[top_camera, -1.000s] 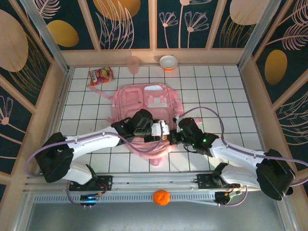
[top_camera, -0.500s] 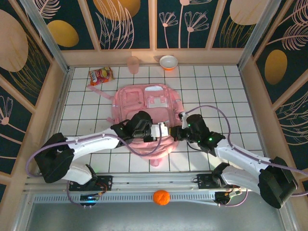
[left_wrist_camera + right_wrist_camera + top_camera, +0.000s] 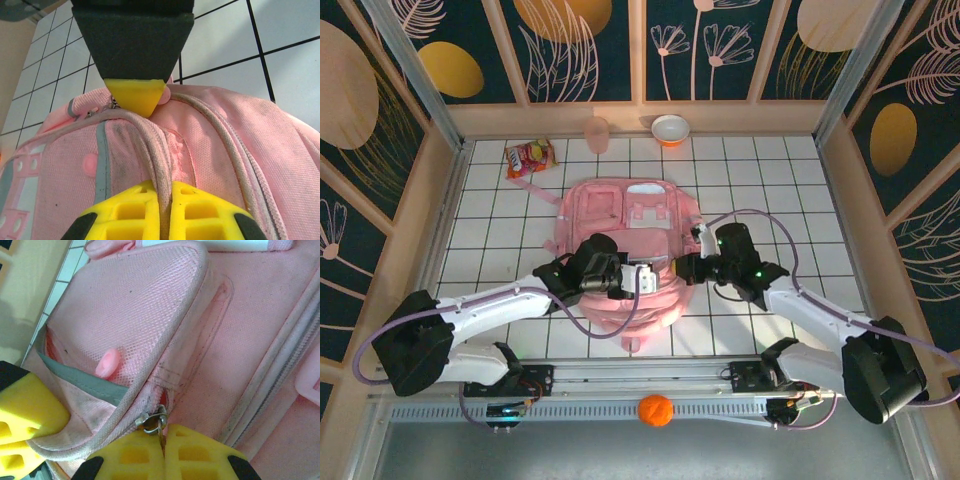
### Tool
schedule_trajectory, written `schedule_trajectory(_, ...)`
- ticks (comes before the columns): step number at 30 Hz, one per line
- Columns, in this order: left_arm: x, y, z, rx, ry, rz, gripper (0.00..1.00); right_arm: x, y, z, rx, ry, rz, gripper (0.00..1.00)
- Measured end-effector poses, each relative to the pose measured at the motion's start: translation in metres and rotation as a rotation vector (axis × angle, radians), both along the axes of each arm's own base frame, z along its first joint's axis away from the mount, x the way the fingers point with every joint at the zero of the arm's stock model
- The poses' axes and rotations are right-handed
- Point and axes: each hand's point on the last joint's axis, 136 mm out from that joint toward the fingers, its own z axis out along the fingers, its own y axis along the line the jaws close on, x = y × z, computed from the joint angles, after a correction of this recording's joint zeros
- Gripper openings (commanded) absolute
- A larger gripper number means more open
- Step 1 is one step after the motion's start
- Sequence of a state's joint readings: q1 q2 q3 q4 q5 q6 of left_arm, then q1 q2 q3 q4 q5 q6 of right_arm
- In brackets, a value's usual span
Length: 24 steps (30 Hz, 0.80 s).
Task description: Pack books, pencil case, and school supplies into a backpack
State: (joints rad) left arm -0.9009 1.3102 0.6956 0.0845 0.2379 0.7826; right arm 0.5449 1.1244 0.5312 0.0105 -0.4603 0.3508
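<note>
Now that the left jaws have just closed, they pinch a pale cord (image 3: pixel 156 150) of the backpack (image 3: pixel 620 205), which lies under both jaws on the bench (image 3: pixel 780 180). Right jaws, just beside, clamp the zip pull (image 3: pixel 152 421). Judgement: bag braced, zip can run.

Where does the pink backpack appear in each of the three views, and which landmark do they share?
Top external: the backpack lies at the centre of the tiled table.
Left wrist: the backpack lies across the lower half, with the table above it.
Right wrist: the backpack covers most of the picture, with the table at the upper left.
Shared landmark: the table's white tiles with dark grid lines.
</note>
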Motion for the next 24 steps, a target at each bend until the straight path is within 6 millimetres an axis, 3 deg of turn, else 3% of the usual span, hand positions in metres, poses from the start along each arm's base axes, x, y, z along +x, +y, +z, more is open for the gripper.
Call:
schedule_trajectory(6, 0.0, 0.005, 0.002, 0.012, -0.017, -0.018, 0.0, 0.005, 0.006, -0.002, -0.005, 0.011, 0.059, 0.01)
schedule_trajectory(10, -0.002, 0.01, 0.002, -0.001, -0.025, -0.009, 0.0, 0.004, 0.007, -0.001, -0.002, 0.0, 0.083, 0.2)
schedule_trajectory(15, -0.005, 0.016, 0.002, -0.02, -0.008, -0.01, 0.0, 0.003, 0.001, -0.004, -0.005, -0.008, 0.074, 0.29)
schedule_trajectory(21, -0.015, 0.03, -0.005, -0.012, 0.045, -0.018, 0.01, 0.011, -0.039, -0.01, -0.051, -0.049, -0.093, 0.33)
schedule_trajectory(24, -0.018, 0.032, -0.008, -0.013, 0.067, -0.014, 0.32, 0.009, -0.042, -0.005, -0.037, -0.06, -0.116, 0.35)
